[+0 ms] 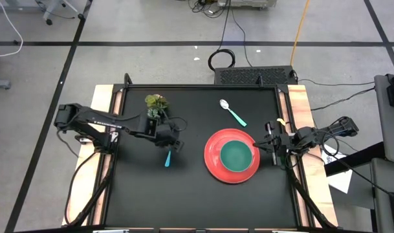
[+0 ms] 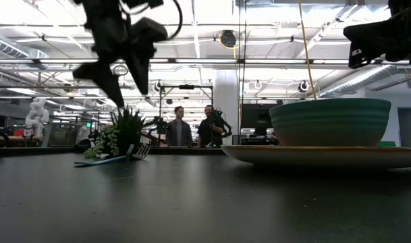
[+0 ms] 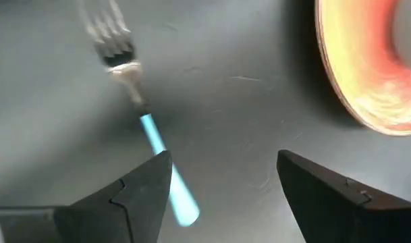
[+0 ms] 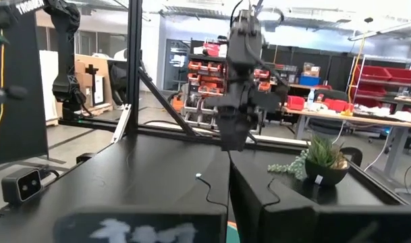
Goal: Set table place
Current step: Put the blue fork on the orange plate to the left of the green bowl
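Observation:
The blue-handled fork (image 1: 167, 158) lies flat on the black table (image 1: 145, 194), left of the red plate (image 1: 213, 165). The teal bowl (image 1: 237, 155) stands in the plate. My left gripper (image 3: 222, 158) is open and hangs above the fork's handle (image 3: 161, 152), clear of it, as the low view (image 2: 127, 84) shows; it touches nothing. The teal-handled spoon (image 1: 233, 112) lies on the table beyond the plate. My right gripper (image 1: 269, 144) waits just right of the plate's rim, raised above the table (image 2: 377, 37).
A small potted green plant (image 1: 156, 103) stands at the far left, just behind my left gripper, and shows behind the fork in the low view (image 2: 121, 138). Wooden strips (image 1: 299, 107) run along the table's short sides. Two people (image 2: 192, 128) stand in the room beyond.

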Tool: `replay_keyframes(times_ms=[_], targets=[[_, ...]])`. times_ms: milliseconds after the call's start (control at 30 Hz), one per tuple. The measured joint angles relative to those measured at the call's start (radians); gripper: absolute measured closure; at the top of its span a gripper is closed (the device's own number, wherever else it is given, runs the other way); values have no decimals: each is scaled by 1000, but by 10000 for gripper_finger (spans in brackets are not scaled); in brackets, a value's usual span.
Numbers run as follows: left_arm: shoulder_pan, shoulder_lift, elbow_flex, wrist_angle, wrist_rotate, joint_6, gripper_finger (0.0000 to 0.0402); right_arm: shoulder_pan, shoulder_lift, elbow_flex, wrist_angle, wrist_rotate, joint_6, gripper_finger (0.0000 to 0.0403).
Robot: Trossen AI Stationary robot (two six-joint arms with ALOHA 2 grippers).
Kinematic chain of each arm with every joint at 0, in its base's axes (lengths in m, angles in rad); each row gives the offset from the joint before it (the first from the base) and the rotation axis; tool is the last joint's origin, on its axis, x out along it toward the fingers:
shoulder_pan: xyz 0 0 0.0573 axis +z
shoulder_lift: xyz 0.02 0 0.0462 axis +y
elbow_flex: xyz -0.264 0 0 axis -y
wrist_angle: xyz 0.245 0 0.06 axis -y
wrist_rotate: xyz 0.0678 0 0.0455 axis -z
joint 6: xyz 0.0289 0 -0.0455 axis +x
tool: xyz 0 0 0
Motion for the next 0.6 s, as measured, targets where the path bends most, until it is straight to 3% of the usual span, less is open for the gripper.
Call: replay_keyframes(times_ms=[200,600], targets=[[6,33,197,-225,-84,-26,128,0,0,0,-8,0,0,403],[-10,365,425,-446,2,-16,128,0,0,0,-8,0,-15,403]])
